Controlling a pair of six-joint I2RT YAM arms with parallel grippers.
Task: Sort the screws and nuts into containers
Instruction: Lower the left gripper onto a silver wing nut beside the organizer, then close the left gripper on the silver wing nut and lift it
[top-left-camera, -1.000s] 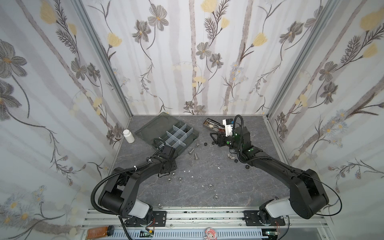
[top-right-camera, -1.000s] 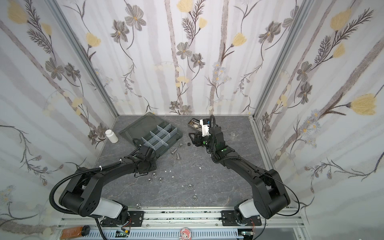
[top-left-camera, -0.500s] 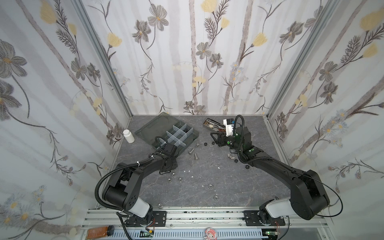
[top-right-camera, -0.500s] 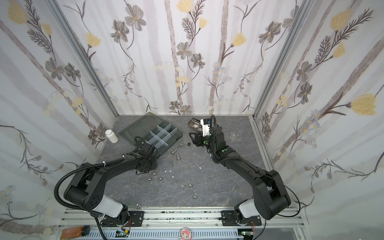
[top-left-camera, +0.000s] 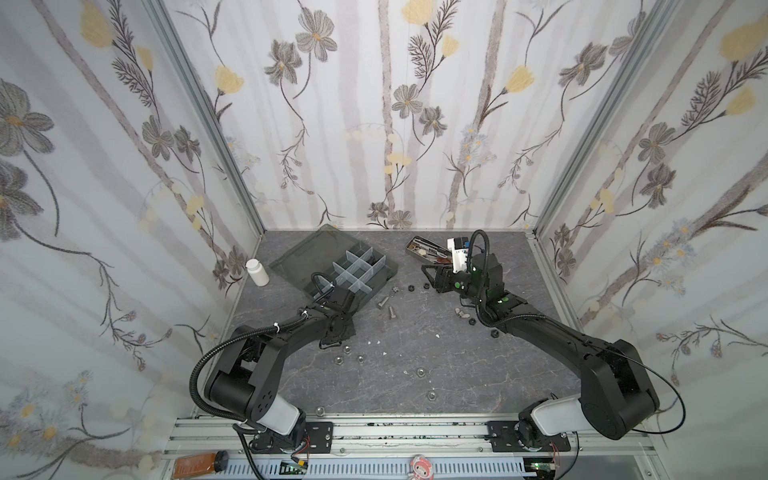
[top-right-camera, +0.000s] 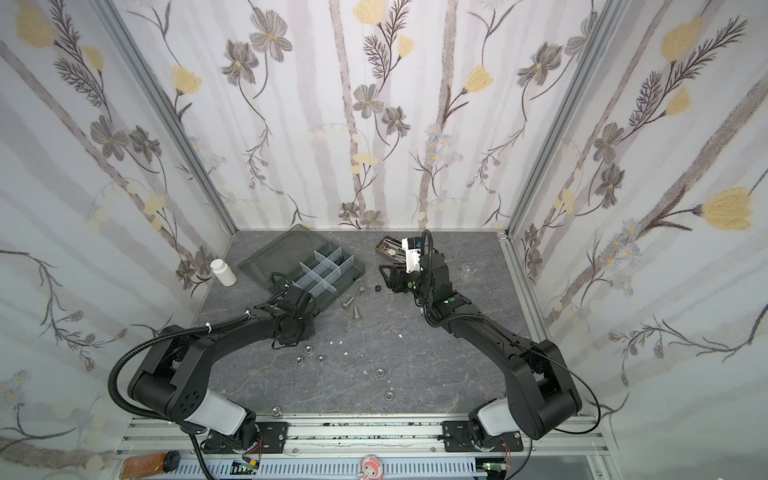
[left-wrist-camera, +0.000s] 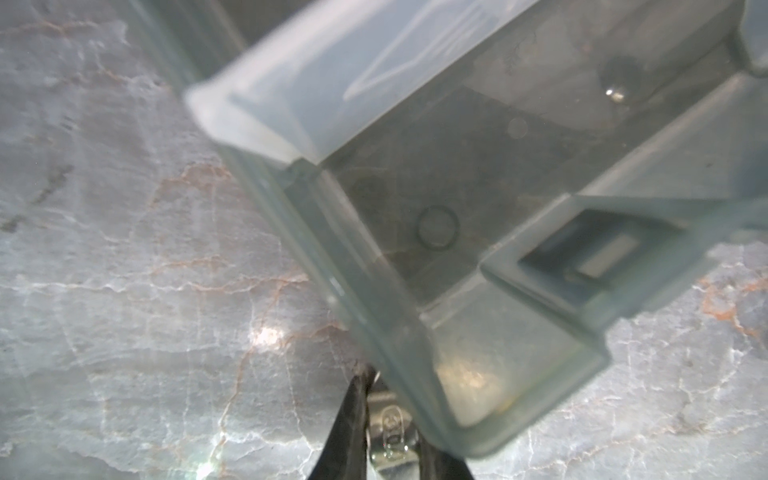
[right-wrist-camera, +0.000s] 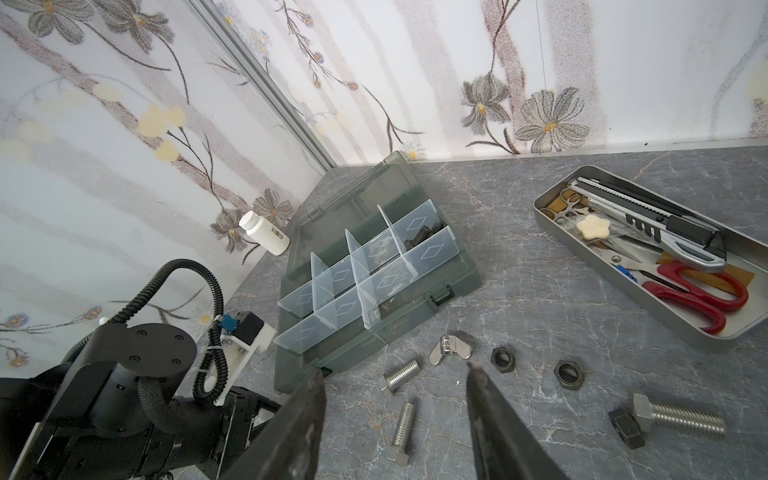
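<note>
1. Over the last second the left tool (left-wrist-camera: 384, 409) has narrowed its jaws. It now pinches a silver piece (left-wrist-camera: 390, 436); screw or nut, I cannot tell.
2. The corner compartment (left-wrist-camera: 436, 187) of the organizer box (right-wrist-camera: 419, 320), toward the far left corner of the tabletop (top-left-camera: 415, 332), lies just beside that tool. The left arm is nearer.
3. The right tool (right-wrist-camera: 394, 368) hangs half-wide over two loose silver screws (right-wrist-camera: 404, 428).

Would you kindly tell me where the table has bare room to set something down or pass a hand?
Widest patch: near right, bordered by the silver nuts, right arm and front rail. A narrow gap runs between the organizer box and the tin. Crowded: beside the box, with bolts, black nuts, the open right hand, and the left hand pinching a silver piece.
</note>
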